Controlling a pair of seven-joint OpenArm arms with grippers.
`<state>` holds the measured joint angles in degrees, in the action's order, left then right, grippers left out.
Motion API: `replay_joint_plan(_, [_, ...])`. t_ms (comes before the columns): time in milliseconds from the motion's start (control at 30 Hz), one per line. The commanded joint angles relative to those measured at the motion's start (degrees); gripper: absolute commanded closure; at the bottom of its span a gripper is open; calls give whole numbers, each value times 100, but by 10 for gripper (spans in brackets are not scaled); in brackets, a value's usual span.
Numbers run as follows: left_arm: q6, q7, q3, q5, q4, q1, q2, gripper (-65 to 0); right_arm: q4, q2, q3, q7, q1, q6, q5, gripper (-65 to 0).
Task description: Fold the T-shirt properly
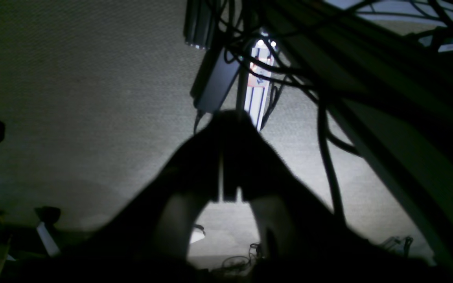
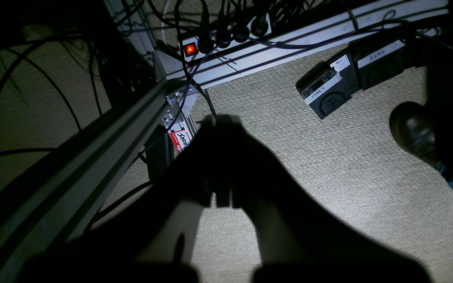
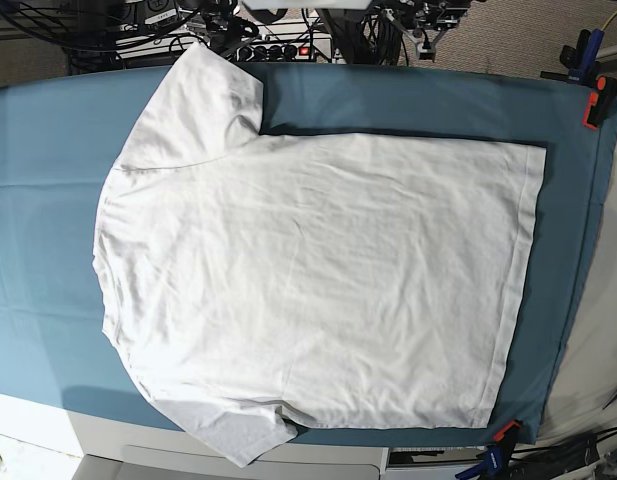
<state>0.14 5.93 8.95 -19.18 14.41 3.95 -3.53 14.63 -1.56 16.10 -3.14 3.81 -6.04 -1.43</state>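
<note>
The white T-shirt (image 3: 318, 280) lies spread flat on the teal table cloth (image 3: 48, 150) in the base view. Its neck end is to the left and its hem (image 3: 528, 280) to the right. One sleeve (image 3: 198, 100) reaches the far edge, the other (image 3: 238, 430) hangs over the near edge. Both grippers appear at the top edge of that view. Both wrist views look down at carpeted floor and show no shirt. My left gripper (image 1: 228, 118) is a dark silhouette with its jaws together, holding nothing. My right gripper (image 2: 218, 120) looks the same, shut and empty.
Orange clamps (image 3: 593, 105) (image 3: 503, 430) pin the cloth at the right corners. Under the table are an aluminium frame rail (image 2: 73, 177), a power strip with a red light (image 2: 190, 49), black boxes (image 2: 328, 92), hanging cables (image 1: 325, 137) and a dark shoe (image 2: 413, 129).
</note>
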Motion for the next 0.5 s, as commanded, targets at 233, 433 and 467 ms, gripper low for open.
replay_joint_plan(233, [-17, 2, 2, -11, 22, 0, -15, 0, 33, -20, -2, 122, -2, -26, 9, 0])
replay_joint_plan(433, [-13, -37, 2, -9, 109, 20, -22, 0, 103, -22, -2, 203, 2, -24, 9, 0])
replay_joint_plan(467, [-13, -35, 2, -9, 140, 35, -33, 0, 153, -22, -2, 184, 17, -24, 9, 0])
